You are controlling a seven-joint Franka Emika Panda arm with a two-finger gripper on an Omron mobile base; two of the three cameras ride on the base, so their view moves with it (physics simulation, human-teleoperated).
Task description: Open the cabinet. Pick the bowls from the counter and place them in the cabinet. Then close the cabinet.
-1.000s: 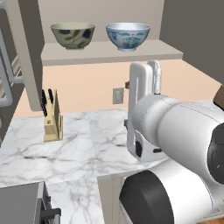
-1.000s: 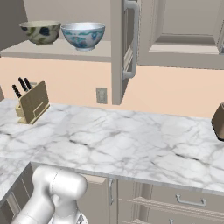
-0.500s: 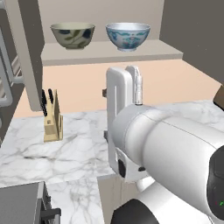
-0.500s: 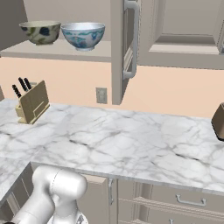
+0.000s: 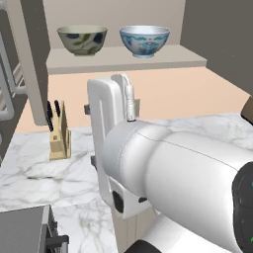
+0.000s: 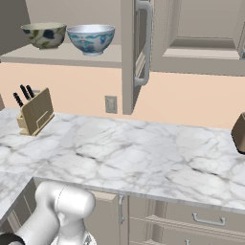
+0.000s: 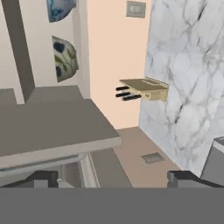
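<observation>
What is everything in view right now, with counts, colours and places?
bowls: 2, olive-beige and blue-white, side by side on the cabinet shelf
cabinet: 1, grey-beige, on the wall, both doors open
cabinet door: right one swung out, metal bar handle
second wall cabinet: 1, grey-beige, shut, right of the open one
counter: 1, white marble, grey veins
knife block: 1, tan with dark handles, on the counter at left
wall outlets: 2, grey, peach wall
brown object: 1, counter's far right, cut off
drawers: beige, below the counter
arm: white, foreground
fingertips: 2, dark, jaws apart, nothing between
</observation>
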